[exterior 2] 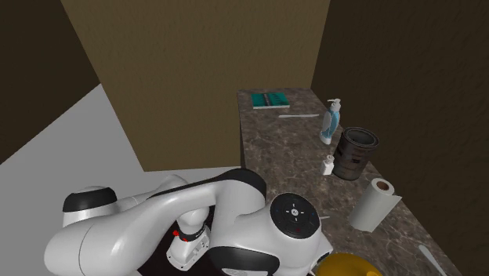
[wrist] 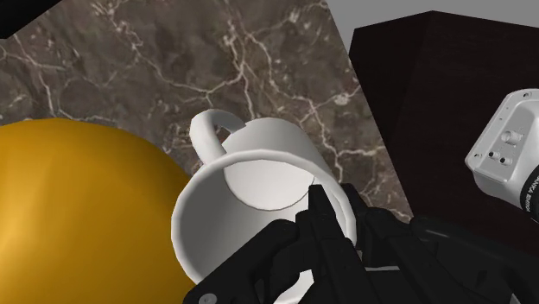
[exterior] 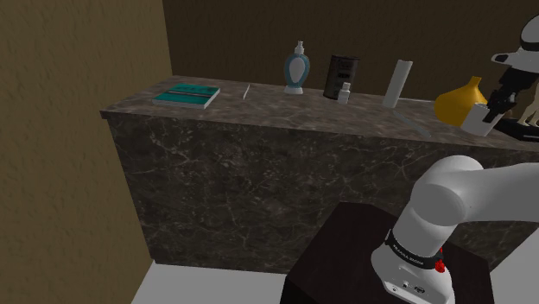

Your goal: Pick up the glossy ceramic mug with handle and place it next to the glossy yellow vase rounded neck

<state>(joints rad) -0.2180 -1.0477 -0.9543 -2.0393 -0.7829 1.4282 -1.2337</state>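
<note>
The white mug (wrist: pixel 259 186) is clenched at its rim in the claw (wrist: pixel 308 216), just beside the yellow vase (wrist: pixel 78 207), over a dark, white-veined marble counter (wrist: pixel 259 52). Farther from the vase stand a paper roll (exterior: pixel 397 84), a dark canister (exterior: pixel 340 76), a blue dispenser (exterior: pixel 296 69) and a teal book (exterior: pixel 187 95). The walls (exterior: pixel 69 129) are brown and textured, the floor (exterior: pixel 199 285) pale grey.

Dim ext. views, brighter wrist cam
</note>
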